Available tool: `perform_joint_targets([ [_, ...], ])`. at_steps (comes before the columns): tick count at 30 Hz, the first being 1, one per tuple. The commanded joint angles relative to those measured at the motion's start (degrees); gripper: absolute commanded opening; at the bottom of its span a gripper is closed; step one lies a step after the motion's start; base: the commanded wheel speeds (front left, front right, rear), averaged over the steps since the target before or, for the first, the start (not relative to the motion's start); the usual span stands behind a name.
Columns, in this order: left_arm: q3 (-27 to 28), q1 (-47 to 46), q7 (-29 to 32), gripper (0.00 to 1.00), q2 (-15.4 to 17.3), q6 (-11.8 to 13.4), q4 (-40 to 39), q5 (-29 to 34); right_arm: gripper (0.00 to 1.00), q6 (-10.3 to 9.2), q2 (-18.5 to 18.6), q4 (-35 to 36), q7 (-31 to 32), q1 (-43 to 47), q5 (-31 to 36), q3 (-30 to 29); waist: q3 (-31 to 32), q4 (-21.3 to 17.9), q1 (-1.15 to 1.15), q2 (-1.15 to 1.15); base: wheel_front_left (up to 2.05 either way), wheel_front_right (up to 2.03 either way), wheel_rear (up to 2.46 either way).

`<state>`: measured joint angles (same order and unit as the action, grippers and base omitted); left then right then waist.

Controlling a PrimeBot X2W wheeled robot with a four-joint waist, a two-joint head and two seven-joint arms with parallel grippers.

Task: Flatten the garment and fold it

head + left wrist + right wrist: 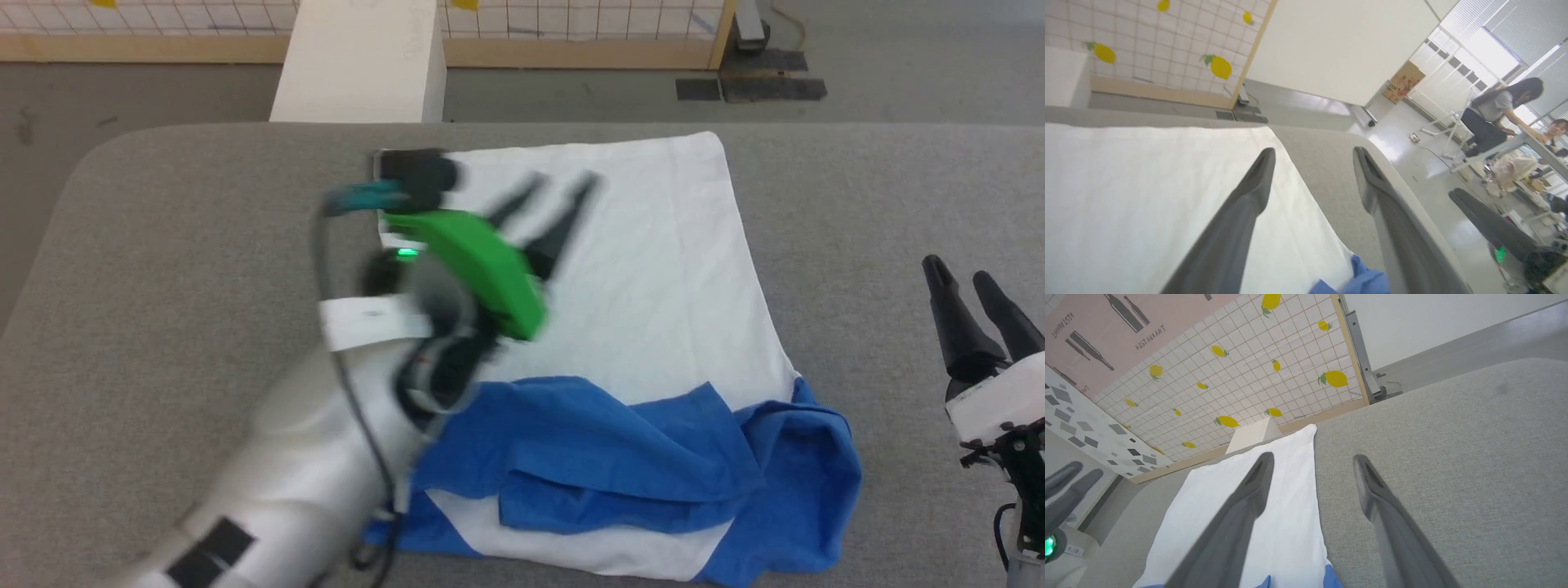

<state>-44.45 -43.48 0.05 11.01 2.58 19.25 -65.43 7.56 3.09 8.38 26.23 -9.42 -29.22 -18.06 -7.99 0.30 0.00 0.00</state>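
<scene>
Left gripper point(563, 186): over the far half of the white cloth, fingers spread wide with nothing between them; blurred in the head view, so contact with the cloth cannot be told.
Left forearm point(310, 457): pale, rising from the lower left corner and hiding the cloth's left edge.
Garment point(669, 278): lies on the table, its white body flat and smooth.
Far hem: straight, close to the table's far edge.
Right edge: straight, slanting outward toward the near side.
Blue sleeves point(620, 449): bunched and folded over at the near end, with a white strip showing below them close to the table's near edge.
Table point(163, 286): grey fabric top with a rounded far-left corner; wide bare stretches lie on both sides of the cloth.
Right gripper point(955, 271): at the right over bare table, well apart from the cloth's right edge, fingers parted and empty.
Floor point(571, 94): grey strip beyond the far edge.
White block point(359, 61): stands just past the far edge, left of centre.
Tiled panel point(1249, 375): lemon-printed, wood-framed, behind the block.
</scene>
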Motion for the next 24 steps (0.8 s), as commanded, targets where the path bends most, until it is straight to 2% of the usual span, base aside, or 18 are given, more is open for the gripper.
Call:
perform_joint_targets([
  [1, 0.17, 0.21, -2.17, 1.0, 2.29, 1.08, 0.81, 2.68, 1.0, -0.08, -0.1, -0.08, 0.18, 0.07, 0.12, 0.39, 0.51, 0.46, 0.0, 0.0, 0.0, 0.0, 0.0],
  [5, 2.42, 2.89, -10.69, 1.0, 7.33, 4.23, 2.04, 7.6, 1.0, -0.08, 0.15, -0.4, 0.62, -0.11, 0.14, 0.72, 0.38, 1.04, 0.0, 0.0, 0.0, 0.0, 0.0],
  [11, 8.88, 8.3, -14.95, 1.0, 11.23, 7.05, -1.08, 13.84, 1.0, -0.08, 1.23, -0.91, 1.65, -0.99, 0.51, 1.68, -1.65, 1.79, 0.0, 0.0, 0.0, 0.0, 0.0],
  [15, 18.08, 13.8, -15.02, 1.0, 10.08, 8.88, -9.01, 21.27, 1.0, -0.08, 2.49, -2.25, 3.1, -4.41, 1.74, 3.02, -4.55, 1.91, 0.0, 0.0, 0.0, 0.0, 0.0],
  [18, 23.55, 17.55, -15.03, 1.0, 8.63, 9.21, -14.36, 25.84, 1.0, -0.08, 2.94, -4.3, 5.44, -9.53, 2.01, 4.47, -7.6, 1.85, 0.0, 0.0, 0.0, 0.0, 0.0],
  [24, 30.24, 20.68, -15.04, 1.0, 4.68, 7.39, -21.59, 31.87, 1.0, -0.08, 6.25, -9.9, 11.56, -24.47, 5.54, 7.27, -15.4, 3.94, 0.0, 0.0, 0.0, 0.0, 0.0],
])
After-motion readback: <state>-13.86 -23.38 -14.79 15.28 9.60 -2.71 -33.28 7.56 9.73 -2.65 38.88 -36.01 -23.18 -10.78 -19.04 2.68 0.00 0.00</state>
